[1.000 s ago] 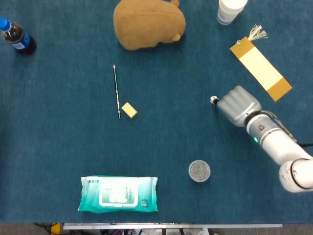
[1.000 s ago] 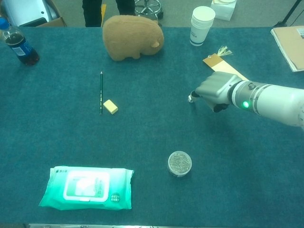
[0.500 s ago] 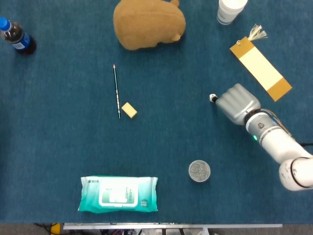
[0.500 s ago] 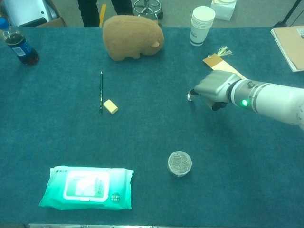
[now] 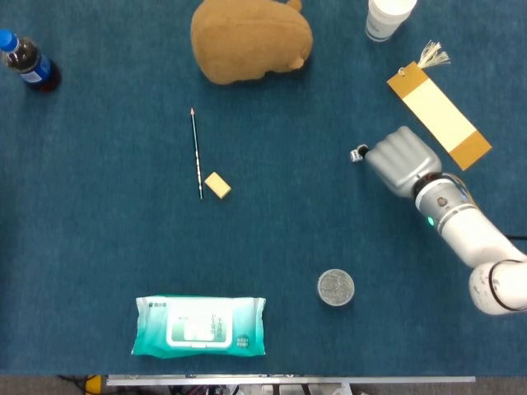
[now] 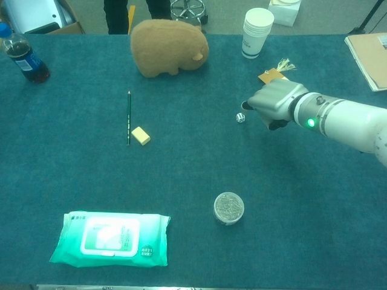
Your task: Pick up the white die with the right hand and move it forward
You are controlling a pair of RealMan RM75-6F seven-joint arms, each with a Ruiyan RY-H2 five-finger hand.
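The small white die (image 5: pixel 357 154) lies on the blue table cloth (image 5: pixel 272 239), right of centre; the chest view shows the die (image 6: pixel 240 118) just left of my right hand (image 6: pixel 275 101) with a thin gap between them. My right hand (image 5: pixel 401 160) hovers beside it with its fingers curled downward and nothing visibly held. From above, the fingertips look almost in contact with the die. My left hand is in neither view.
A gold bookmark (image 5: pixel 438 115) lies just behind the right hand, paper cups (image 5: pixel 387 18) beyond it. A round tin (image 5: pixel 336 288) sits nearer me. A plush toy (image 5: pixel 251 37), pencil (image 5: pixel 196 154), eraser (image 5: pixel 217 185), wipes pack (image 5: pixel 200 327) and cola bottle (image 5: pixel 28 63) lie further left.
My right hand has moved forward, away from me. The die travelled forward with it and now sits on the cloth apart from the fingertips.
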